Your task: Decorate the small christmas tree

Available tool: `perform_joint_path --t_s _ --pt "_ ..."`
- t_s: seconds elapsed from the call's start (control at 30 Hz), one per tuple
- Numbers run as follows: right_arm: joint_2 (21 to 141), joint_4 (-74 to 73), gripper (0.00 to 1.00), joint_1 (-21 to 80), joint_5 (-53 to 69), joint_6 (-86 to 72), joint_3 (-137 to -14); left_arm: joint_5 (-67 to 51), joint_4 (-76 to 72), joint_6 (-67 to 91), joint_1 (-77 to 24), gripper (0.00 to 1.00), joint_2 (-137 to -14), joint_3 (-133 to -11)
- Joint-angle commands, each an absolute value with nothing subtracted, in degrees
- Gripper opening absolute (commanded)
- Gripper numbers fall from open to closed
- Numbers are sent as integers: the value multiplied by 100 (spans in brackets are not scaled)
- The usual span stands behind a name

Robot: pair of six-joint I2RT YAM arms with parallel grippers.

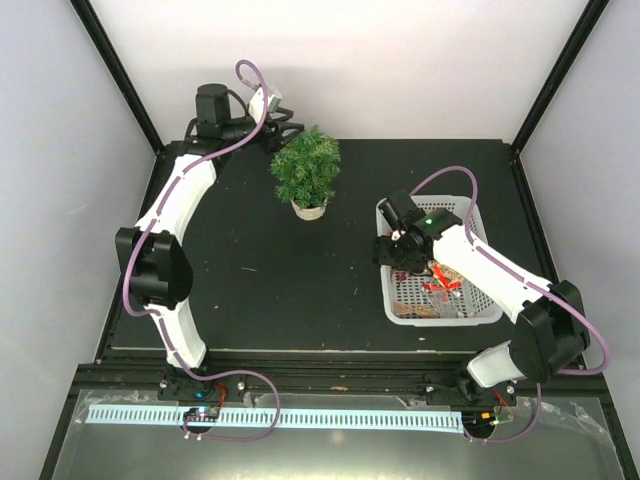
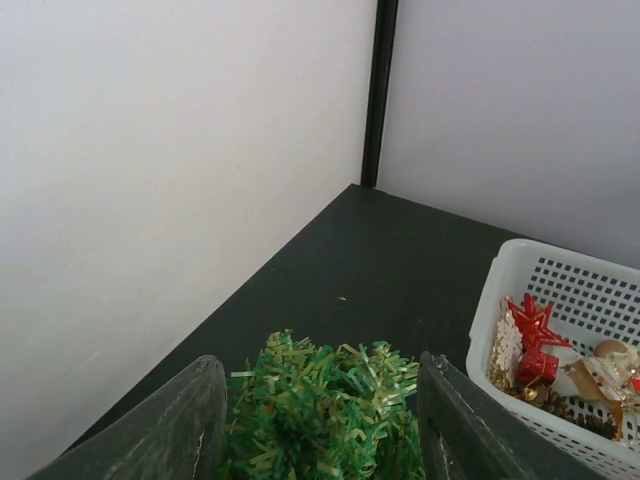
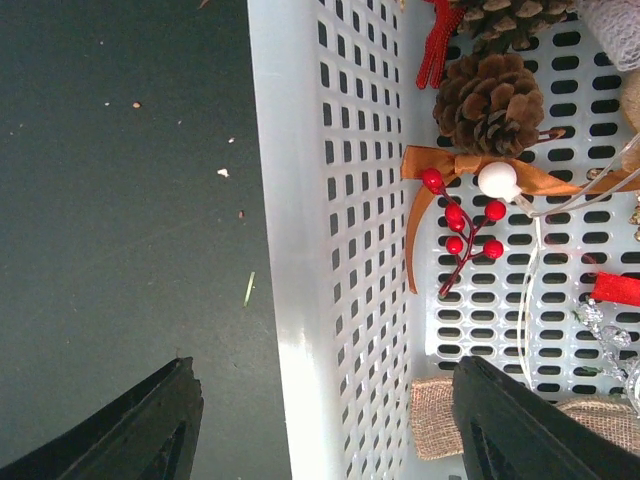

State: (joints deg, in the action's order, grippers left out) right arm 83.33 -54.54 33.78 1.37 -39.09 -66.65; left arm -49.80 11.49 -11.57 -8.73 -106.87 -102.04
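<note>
The small christmas tree, bushy green in a cream pot, stands at the back middle of the black table. My left gripper hovers at its upper left side. In the left wrist view its dark fingers flank the tree's top, apart, with needles filling the gap between them. My right gripper is open astride the left wall of the white mesh basket: one finger is over the table and the other is inside the basket, holding nothing.
The basket holds pine cones, a red berry sprig, an orange ribbon, burlap and a red star. White walls with black corner posts close the back and sides.
</note>
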Motion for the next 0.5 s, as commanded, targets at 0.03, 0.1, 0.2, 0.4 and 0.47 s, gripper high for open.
perform_joint_path --t_s 0.03,0.1,0.2,0.4,0.47 --pt "8241 -5476 70 3393 22 -3971 -6562 -5060 1020 -1481 -1024 54 -10809 -10490" --pt "8231 -5450 70 3392 44 -3984 -6536 -4948 1047 -1554 -1066 54 -10862 -10537" --pt "8228 -5405 70 3393 103 -4022 -6490 -4793 1090 -1599 -1105 53 -10961 -10618" --pt "8186 -5362 70 3393 166 -4065 -6380 -4585 1067 -1626 -1126 48 -11094 -10643" --pt "8171 -5352 70 3393 175 -4074 -6331 -4485 1051 -1612 -1125 46 -11152 -10671"
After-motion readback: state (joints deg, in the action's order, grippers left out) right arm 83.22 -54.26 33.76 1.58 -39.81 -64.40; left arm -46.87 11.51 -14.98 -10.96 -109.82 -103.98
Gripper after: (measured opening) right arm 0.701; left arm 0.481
